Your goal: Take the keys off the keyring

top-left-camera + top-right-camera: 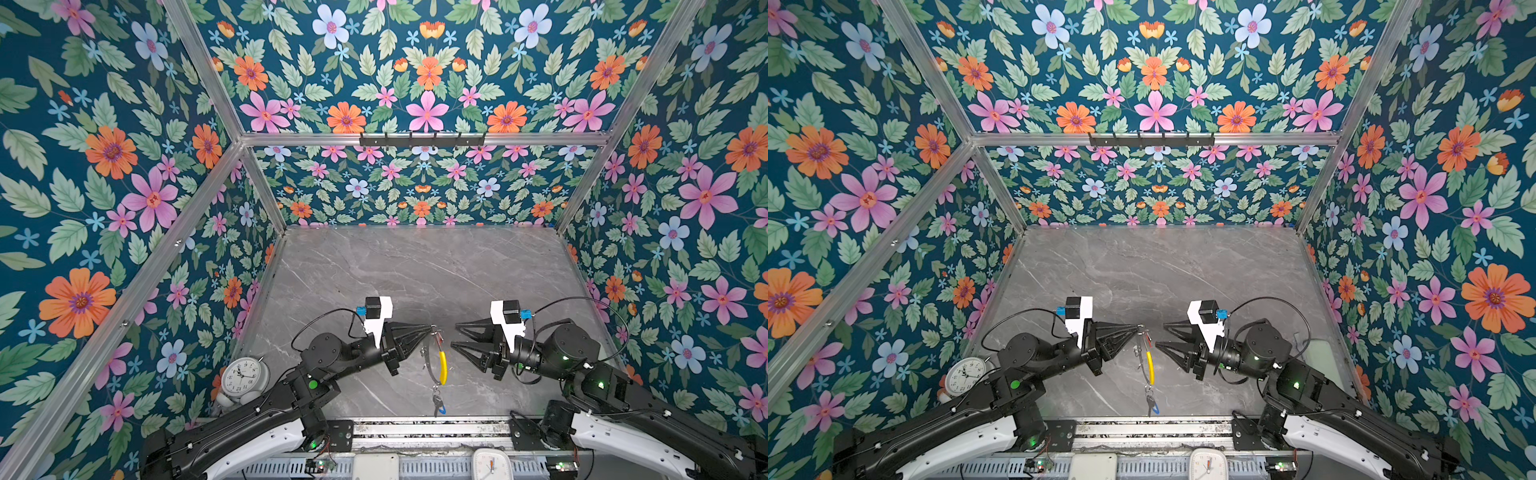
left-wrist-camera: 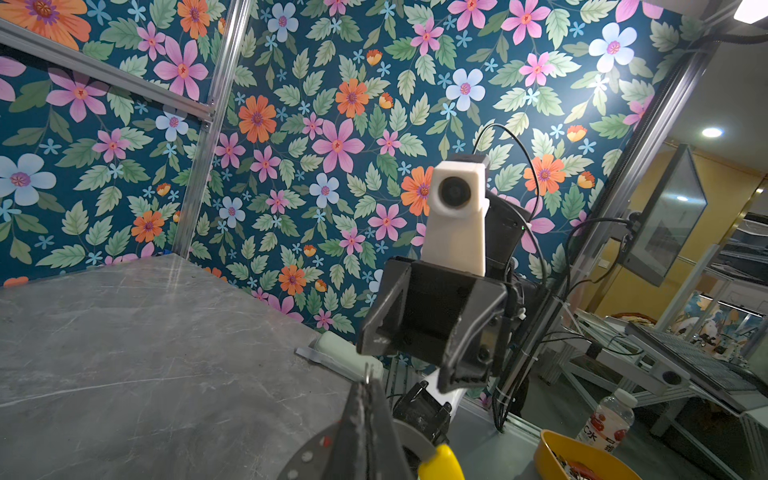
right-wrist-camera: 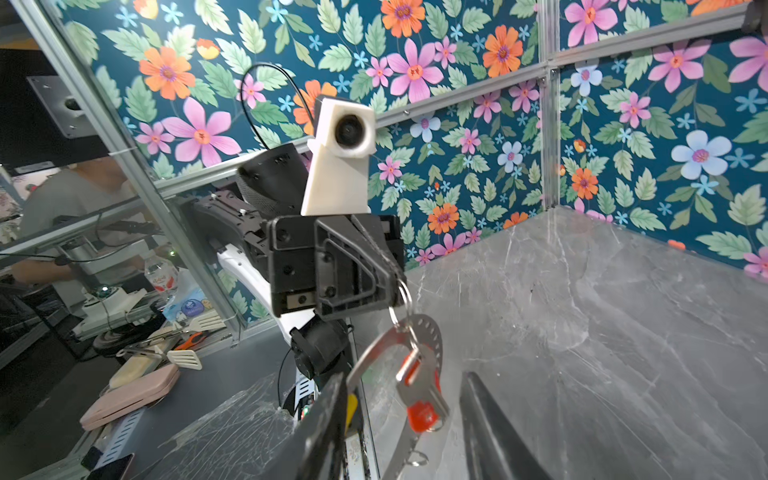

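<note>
The keyring [image 1: 443,368] is a thin silver hoop with a yellow sleeve. It hangs in the air near the table's front, seen in both top views [image 1: 1151,368]. My left gripper [image 1: 432,328] is shut on a small split ring [image 3: 402,293] at the hoop's top. A key with a red tag [image 3: 419,395] dangles just under that ring. A key with a blue tag [image 1: 439,406] hangs at the hoop's bottom. My right gripper [image 1: 455,334] is open, its tips a little right of the hoop and apart from it. In the right wrist view the red-tagged key shows between its fingers [image 3: 328,415].
The grey marble table [image 1: 415,270] is walled by floral panels on three sides. A white alarm clock [image 1: 243,376] stands at the front left by the left arm. A second clock [image 1: 490,463] sits below the front rail. A black hook rail [image 1: 422,140] hangs on the back frame.
</note>
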`<state>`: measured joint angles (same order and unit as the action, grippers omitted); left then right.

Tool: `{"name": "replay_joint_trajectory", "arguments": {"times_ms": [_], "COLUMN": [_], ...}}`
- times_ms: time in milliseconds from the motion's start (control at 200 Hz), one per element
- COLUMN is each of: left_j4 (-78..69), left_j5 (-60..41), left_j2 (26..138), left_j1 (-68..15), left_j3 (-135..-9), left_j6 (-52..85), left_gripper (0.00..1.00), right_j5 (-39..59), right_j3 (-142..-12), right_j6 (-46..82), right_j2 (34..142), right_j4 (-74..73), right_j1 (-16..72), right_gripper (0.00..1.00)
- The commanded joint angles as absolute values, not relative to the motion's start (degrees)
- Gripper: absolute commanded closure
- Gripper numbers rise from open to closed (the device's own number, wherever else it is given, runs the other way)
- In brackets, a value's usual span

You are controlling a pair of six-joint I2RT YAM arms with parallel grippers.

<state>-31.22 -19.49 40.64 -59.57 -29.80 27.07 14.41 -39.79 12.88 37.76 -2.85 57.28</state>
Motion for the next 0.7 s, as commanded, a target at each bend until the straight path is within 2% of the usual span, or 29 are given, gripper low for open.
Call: {"name": "replay_joint_trajectory", "arguments": {"times_ms": [0, 495, 695], "left_j4": [-34.1, -34.6, -34.3], "left_j5": [-19.2, -19.2, -19.2], "left_j2": [40.8, 41.9, 41.8], "left_j1": [-59.5, -59.5, -59.6], "left_j3": [-29.8, -29.8, -29.8], "left_j6": [27.4, 27.9, 28.0], "left_gripper": [1.0, 1.0, 1.0], "right_j5": [12.8, 13.7, 12.8], "right_j3": [-39.7, -41.5, -42.4], "right_j6": [13.2, 12.7, 12.0], "right_j2": [39.3, 46.1, 46.4], "right_j4": [-2.7, -5.9, -4.5], "right_j1": [57.3, 59.5, 59.5], "right_gripper": [0.55, 0.52, 0.67]}}
